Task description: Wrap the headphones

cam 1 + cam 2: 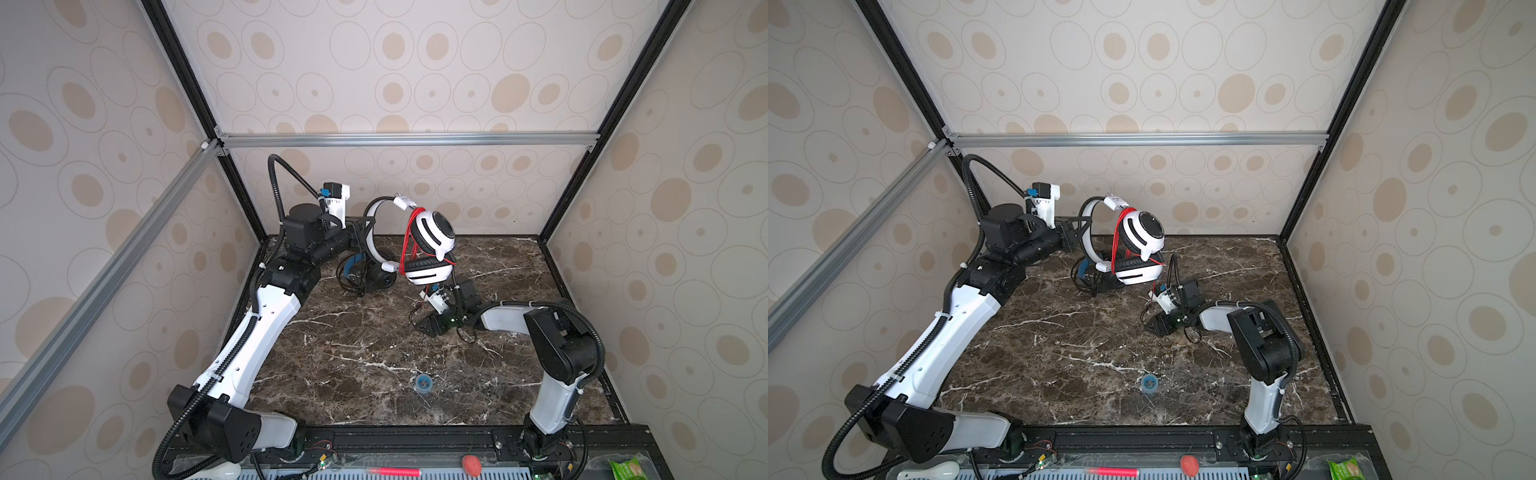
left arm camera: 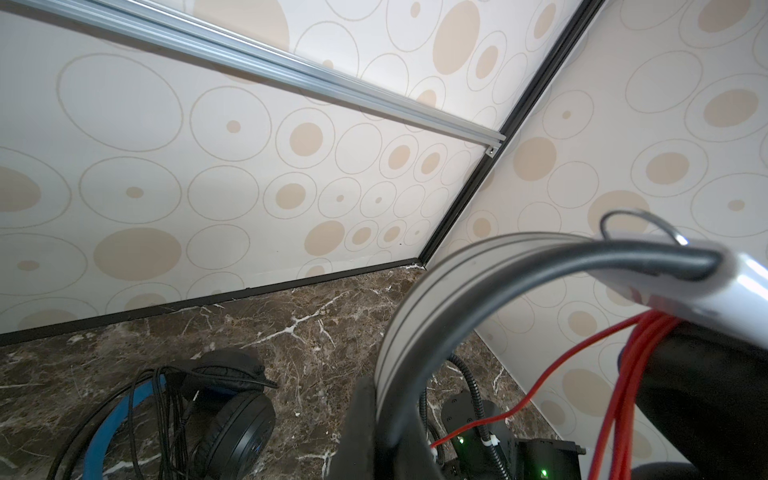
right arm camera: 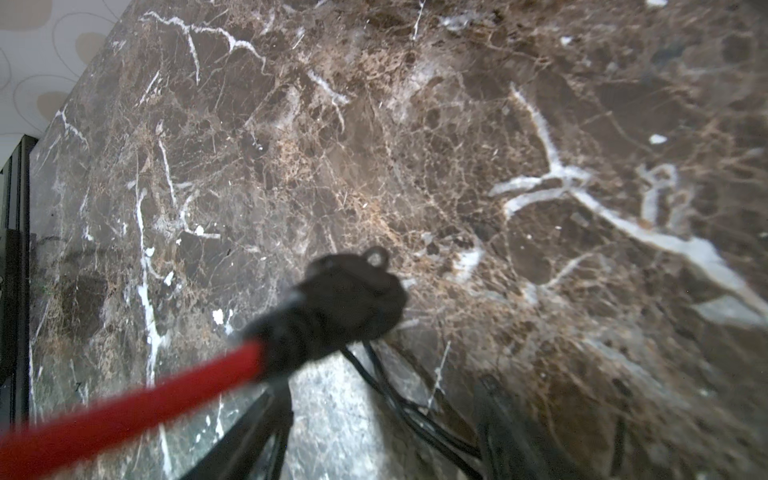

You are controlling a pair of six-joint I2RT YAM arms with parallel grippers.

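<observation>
My left gripper [image 1: 365, 231] held the white headphones [image 1: 436, 232] by the headband, raised off the table [image 1: 353, 340], with the red cord [image 1: 409, 243] looped over the band. The black headphones [image 1: 376, 279] lay beneath them, thin cord tangled, blue inner band showing.

Brown marble tabletop [image 1: 353, 332], black headphones [image 1: 382, 279] lying toward its back, small blue ring [image 1: 424, 382] nearer the front.

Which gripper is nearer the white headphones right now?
Left. The left gripper is shut on the white headphones at the headband; the right gripper sits low, nearer the front, clear of the earcups.
</observation>
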